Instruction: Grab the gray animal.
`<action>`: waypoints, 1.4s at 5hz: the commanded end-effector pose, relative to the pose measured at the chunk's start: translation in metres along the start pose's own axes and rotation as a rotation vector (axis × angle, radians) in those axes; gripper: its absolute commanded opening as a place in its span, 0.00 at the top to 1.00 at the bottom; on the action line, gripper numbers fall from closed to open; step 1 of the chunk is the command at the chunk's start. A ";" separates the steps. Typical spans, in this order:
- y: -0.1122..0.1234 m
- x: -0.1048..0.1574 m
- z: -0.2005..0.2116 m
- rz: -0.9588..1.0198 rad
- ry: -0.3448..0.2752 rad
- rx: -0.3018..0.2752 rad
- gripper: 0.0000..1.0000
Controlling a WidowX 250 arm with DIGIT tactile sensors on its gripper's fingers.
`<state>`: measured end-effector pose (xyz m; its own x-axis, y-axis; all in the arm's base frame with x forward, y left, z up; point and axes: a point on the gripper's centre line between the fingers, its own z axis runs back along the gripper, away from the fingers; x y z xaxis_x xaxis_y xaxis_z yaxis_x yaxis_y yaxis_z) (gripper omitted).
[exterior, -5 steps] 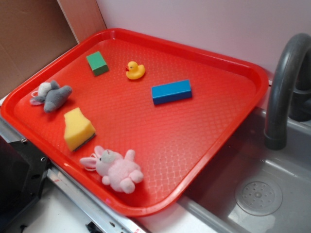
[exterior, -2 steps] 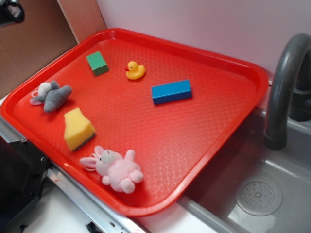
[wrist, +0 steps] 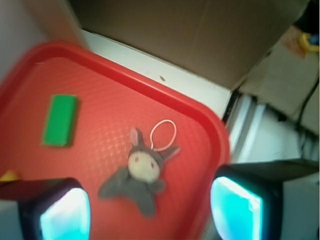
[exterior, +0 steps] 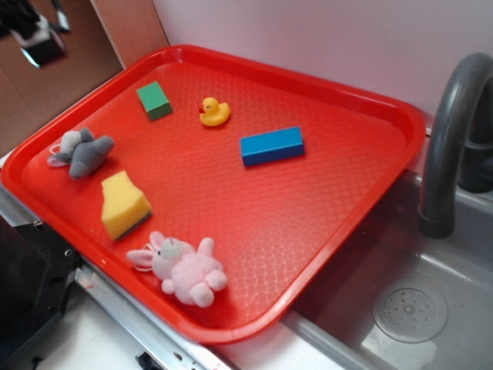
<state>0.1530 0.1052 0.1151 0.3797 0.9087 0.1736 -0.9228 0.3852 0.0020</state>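
Note:
The gray animal is a small fuzzy dark-gray plush with a pale head, lying near the left corner of the red tray. In the wrist view the gray animal lies face up with a white loop above its head, on the tray. My gripper hangs high at the top left, well above and behind the toy. Seen from the wrist, the gripper stands open, the toy showing far below between its two cyan pads, nothing held.
Also on the tray: a green block, a yellow duck, a blue block, a yellow sponge just beside the gray toy, and a pink-and-white bunny. A gray faucet and sink lie to the right. Brown cardboard stands behind.
My gripper has come into the exterior view at the top left and moved a little rightward and down. Nothing on the tray has moved.

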 end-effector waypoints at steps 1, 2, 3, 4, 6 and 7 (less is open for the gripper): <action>0.000 0.011 -0.043 0.090 0.086 0.004 0.00; -0.002 0.010 -0.055 0.077 0.159 -0.003 0.00; -0.004 -0.004 -0.077 0.016 0.347 -0.023 0.00; -0.007 -0.009 -0.090 -0.017 0.428 -0.056 0.00; -0.010 -0.005 -0.090 -0.114 0.498 -0.110 1.00; -0.020 0.015 -0.049 -0.353 0.282 -0.055 1.00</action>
<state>0.1863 0.1150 0.0574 0.6749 0.7214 -0.1549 -0.7326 0.6802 -0.0242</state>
